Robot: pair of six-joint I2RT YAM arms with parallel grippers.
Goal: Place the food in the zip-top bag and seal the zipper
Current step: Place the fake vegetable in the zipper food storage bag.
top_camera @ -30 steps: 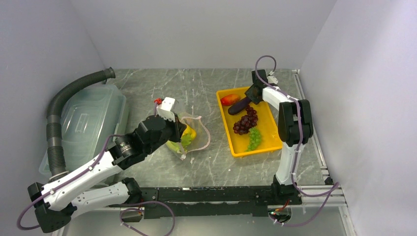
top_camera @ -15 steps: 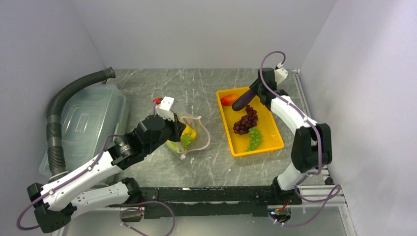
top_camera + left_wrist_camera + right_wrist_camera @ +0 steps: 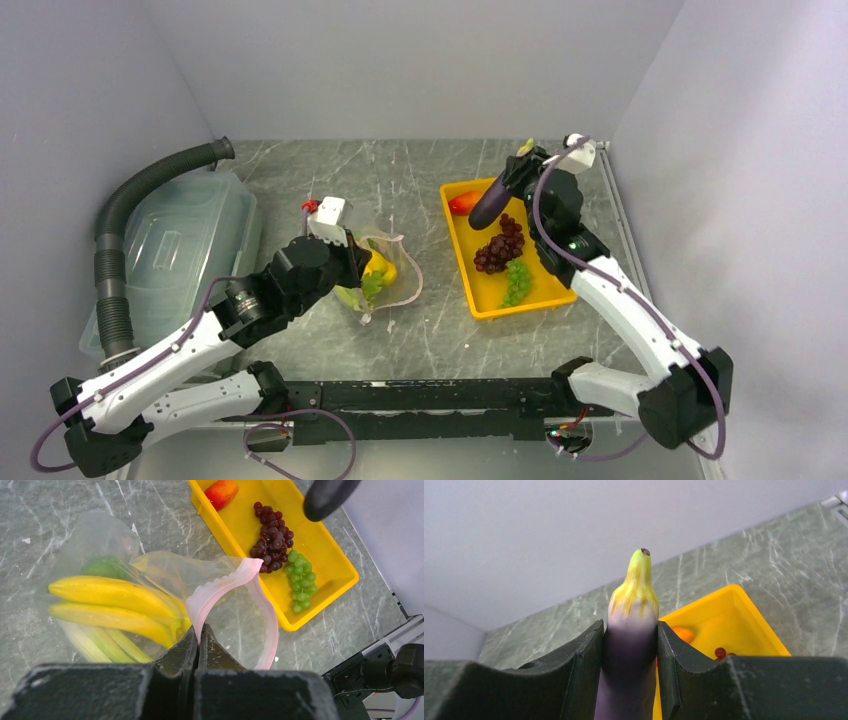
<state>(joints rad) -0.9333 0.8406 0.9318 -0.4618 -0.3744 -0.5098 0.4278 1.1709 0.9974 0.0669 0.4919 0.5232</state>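
Clear zip-top bag, pink zipper open, bananas inside; purple eggplant aloft; grapes in tray.

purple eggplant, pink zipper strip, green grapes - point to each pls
purple toy eggplant (image 3: pixel 630 640): right wrist view, purple body below the yellow-green tip.
pale-pink zipper strip (image 3: pixel 225 584): left wrist view, raised upper run of the strip.
green toy grape bunch (image 3: pixel 301 582): left wrist view, middle of the bunch.

No readable txt, labels or nos. anywhere.
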